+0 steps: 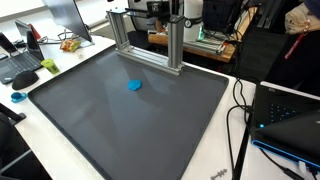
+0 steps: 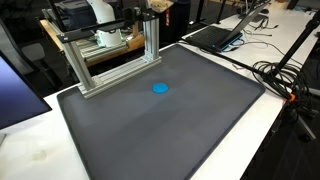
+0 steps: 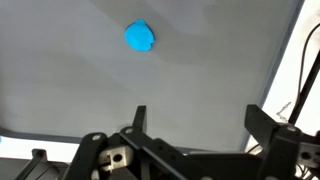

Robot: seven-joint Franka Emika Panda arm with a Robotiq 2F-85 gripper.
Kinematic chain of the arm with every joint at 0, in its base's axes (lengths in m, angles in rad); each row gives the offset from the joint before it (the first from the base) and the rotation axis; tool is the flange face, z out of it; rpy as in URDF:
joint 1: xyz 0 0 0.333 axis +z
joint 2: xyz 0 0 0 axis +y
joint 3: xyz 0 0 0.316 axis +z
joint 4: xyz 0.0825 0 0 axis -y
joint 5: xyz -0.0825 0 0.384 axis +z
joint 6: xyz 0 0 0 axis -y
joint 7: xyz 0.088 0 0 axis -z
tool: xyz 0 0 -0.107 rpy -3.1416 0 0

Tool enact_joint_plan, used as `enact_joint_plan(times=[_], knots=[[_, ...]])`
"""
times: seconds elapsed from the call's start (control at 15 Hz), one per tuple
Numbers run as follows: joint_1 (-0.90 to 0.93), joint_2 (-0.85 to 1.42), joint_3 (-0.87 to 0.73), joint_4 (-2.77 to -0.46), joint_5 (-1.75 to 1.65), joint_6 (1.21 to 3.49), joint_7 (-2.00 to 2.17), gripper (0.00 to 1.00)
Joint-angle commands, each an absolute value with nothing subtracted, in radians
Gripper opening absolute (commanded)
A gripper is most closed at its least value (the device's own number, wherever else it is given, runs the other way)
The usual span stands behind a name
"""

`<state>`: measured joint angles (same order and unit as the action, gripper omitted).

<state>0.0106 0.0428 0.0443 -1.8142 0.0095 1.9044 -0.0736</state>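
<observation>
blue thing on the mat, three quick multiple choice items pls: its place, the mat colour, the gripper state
1. Where is the blue thing?
A in a bowl
B on the mat
C on a plate
2. The mat's colour?
A dark grey
B red
C green
3. The gripper is?
A shut on the blue thing
B shut, empty
C open, empty
1 B: it lies on the mat in both exterior views. 2 A: grey all over. 3 C: wrist view shows fingers apart, nothing between.
</observation>
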Motion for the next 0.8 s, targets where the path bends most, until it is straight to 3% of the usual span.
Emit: enact_joint_plan(times=[0.0,0.73], knots=[[0.017,0.037,0.038,-1.819,0.003,1.902,-0.069,1.0],[0.017,0.03,0.038,-1.829,-0.003,1.902,-0.067,1.0]])
